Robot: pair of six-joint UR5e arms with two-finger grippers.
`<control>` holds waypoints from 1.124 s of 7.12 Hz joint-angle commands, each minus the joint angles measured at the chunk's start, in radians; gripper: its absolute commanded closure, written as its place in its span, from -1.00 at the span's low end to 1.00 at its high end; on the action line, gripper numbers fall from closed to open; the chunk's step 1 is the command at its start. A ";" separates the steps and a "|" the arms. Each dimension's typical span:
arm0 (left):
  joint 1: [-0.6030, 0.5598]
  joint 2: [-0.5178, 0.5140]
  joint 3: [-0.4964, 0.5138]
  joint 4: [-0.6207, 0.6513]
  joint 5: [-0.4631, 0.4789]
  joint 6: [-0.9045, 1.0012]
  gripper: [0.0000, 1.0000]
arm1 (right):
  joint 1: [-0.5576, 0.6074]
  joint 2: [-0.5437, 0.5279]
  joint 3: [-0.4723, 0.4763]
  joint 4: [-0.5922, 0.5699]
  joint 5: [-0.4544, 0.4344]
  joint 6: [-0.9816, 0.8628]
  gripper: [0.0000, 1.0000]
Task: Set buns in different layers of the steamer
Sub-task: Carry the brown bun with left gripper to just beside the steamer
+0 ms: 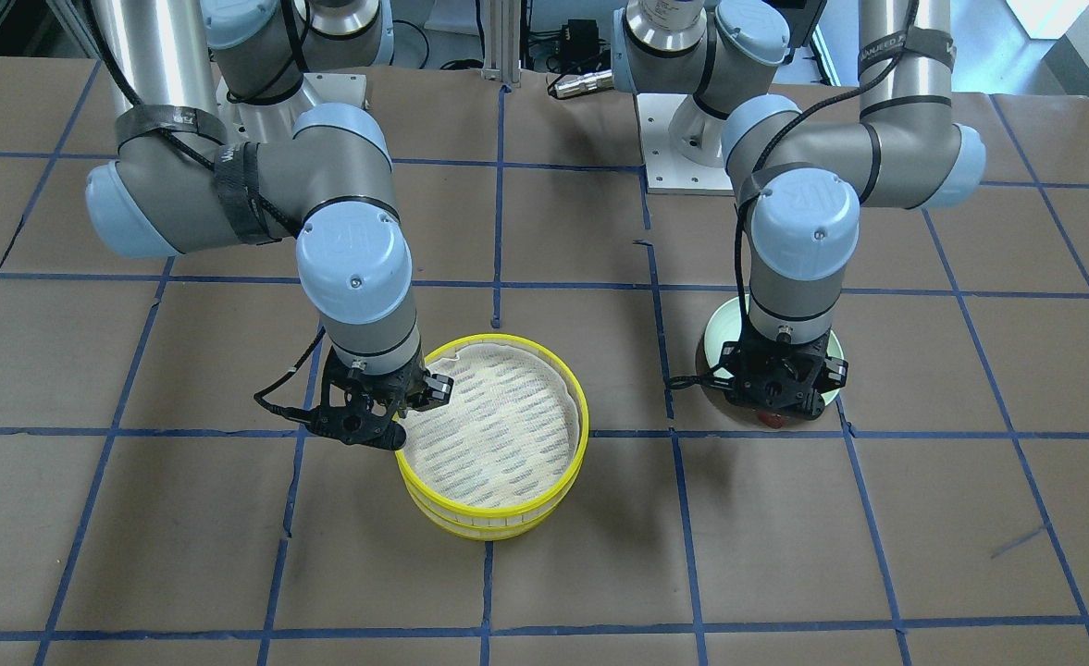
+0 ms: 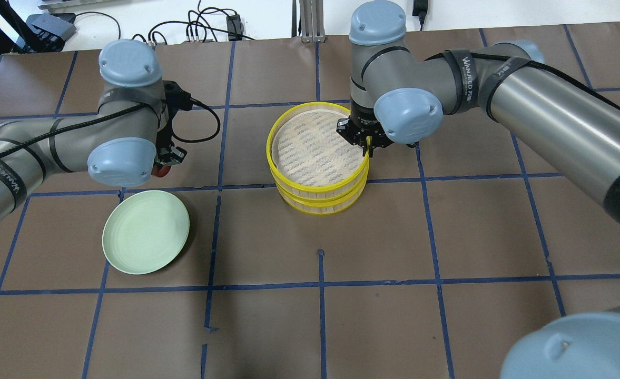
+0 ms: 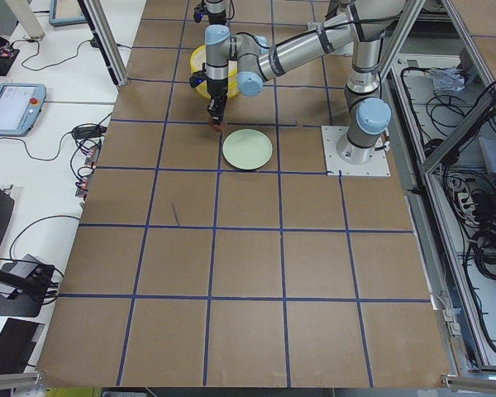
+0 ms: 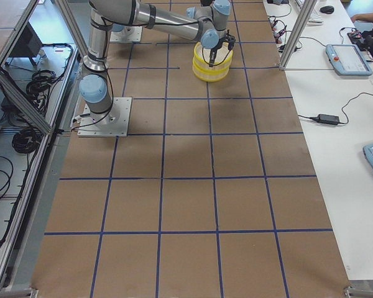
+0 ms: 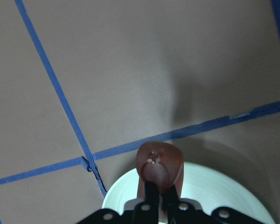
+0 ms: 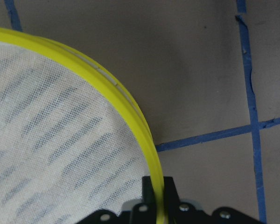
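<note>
Two yellow-rimmed steamer trays [image 2: 317, 197] stand stacked mid-table; the top one's whitish cloth [image 1: 498, 425] is bare. My right gripper [image 2: 365, 147] is shut on the top tray's rim [image 6: 130, 116]; in the right wrist view the yellow rim runs between the fingers [image 6: 170, 191]. My left gripper [image 2: 163, 164] is shut on the dark reddish-brown bun [image 5: 158, 161] and holds it above the pale green plate's edge [image 5: 214, 186]. The bun also shows in the front view [image 1: 771, 421]. The white bun is hidden or out of view.
The pale green plate [image 2: 146, 231] lies on the brown paper with nothing on it, left of the steamer in the overhead view. Blue tape lines grid the table. Cables and gear lie beyond the far edge [image 2: 199, 26].
</note>
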 commanded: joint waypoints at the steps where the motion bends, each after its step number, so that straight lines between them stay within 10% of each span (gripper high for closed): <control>1: -0.062 0.051 0.079 -0.080 -0.164 -0.103 0.88 | 0.009 0.002 -0.002 -0.002 -0.006 -0.015 0.84; 8: -0.100 0.048 0.127 -0.076 -0.289 -0.295 0.88 | 0.001 -0.004 0.002 -0.002 -0.012 -0.023 0.84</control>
